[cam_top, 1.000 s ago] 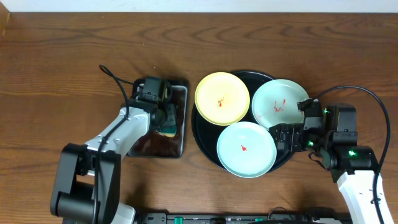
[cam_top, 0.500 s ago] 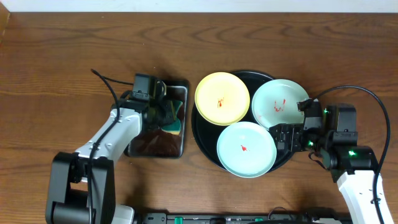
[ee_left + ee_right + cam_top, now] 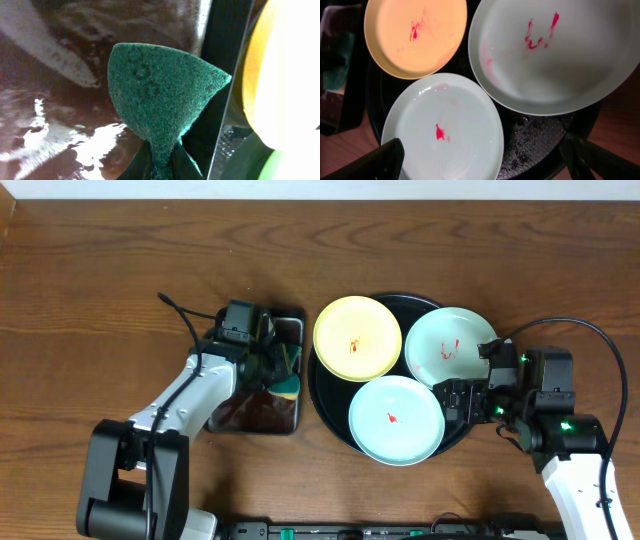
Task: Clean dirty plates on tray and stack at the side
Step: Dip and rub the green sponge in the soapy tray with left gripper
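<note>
**Wet sponge in hand, three plates not yet wiped**

My left claw is clamped on a green sponge. I pinch it at its narrow bottom, so the wide part fans out in front of me. It hangs over the right side of the small tray with brown liquid, just beside the round tray. My right claw has its fingers apart and holds nothing. It hovers over the right edge of the round tray.

All three plates lie on the round tray: the yellow plate at the upper left, the upper mint plate at the upper right, and the lower mint plate at the bottom. Each one carries a red smear, so I judge that no plate is clean and none is stacked at the side.

The step in hand, I think, is to move the sponge about in the small tray; next may come the yellow plate, which is the nearest. To wipe it well I should lift the sponge over both tray rims and lay the broad green face flat on the smear. I should press only lightly, because a glossy plate may slide. My right claw could steady the plate's rim.

The left wrist view shows my grip on the sponge most closely. Only the right wrist view shows the smears sharply, and also a faint pink trace on the upper mint plate. Only the overhead view shows both arms and the table at the side, where the stack could go.
</note>
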Available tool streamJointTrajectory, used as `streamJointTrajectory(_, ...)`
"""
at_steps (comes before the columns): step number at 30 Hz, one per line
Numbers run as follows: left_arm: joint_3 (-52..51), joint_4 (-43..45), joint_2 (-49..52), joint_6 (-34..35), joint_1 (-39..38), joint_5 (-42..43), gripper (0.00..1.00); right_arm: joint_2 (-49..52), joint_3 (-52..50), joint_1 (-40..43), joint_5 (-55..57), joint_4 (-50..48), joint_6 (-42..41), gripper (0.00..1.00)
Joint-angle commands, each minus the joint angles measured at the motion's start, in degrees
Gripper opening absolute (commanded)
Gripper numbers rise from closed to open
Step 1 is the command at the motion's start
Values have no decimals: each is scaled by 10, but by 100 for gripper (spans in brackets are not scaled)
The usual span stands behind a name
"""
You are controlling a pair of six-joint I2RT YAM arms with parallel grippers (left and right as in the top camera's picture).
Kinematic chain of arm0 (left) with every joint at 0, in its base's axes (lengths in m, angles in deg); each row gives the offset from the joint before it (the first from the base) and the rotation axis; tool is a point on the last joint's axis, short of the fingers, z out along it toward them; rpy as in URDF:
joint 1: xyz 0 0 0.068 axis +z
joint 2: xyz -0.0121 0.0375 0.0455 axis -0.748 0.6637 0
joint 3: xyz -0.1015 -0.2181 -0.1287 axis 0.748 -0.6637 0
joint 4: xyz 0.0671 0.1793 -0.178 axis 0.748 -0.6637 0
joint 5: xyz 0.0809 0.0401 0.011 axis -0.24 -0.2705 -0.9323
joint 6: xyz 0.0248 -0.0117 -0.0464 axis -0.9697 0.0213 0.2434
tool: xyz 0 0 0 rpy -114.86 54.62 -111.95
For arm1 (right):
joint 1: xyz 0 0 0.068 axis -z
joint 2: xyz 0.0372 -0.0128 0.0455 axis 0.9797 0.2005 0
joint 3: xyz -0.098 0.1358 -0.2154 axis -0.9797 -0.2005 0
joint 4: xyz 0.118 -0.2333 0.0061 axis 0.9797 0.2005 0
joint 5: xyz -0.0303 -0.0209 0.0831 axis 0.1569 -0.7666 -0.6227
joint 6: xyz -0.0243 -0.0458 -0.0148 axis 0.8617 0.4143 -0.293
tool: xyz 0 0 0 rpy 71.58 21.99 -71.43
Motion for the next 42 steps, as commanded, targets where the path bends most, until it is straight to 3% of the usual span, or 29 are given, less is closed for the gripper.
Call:
streamJointTrajectory(1, -4, 4, 7, 17, -13, 27, 8, 1, 10, -6, -4, 0, -5, 99)
streamJointTrajectory(15, -3, 15, -10, 10, -6, 6, 7, 1, 10, -6, -4, 0, -5, 99)
streamJointTrajectory(19, -3, 13, -45, -33, 26, 18, 7, 1, 10, -6, -4, 0, -5, 99)
streamJointTrajectory(26, -3, 14, -75, -183, 103, 216, 7, 1, 10, -6, -4, 0, -5, 99)
streamJointTrajectory(31, -4, 1, -75, -214, 141, 234, 7, 1, 10, -6, 0, 0, -5, 99)
streamJointTrajectory(35, -4, 1, -75, -266, 168, 332, 7, 1, 10, -6, 0, 0, -5, 99)
streamJointTrajectory(42, -4, -3, -75, -295, 213, 435, 7, 1, 10, -6, 0, 0, -5, 99)
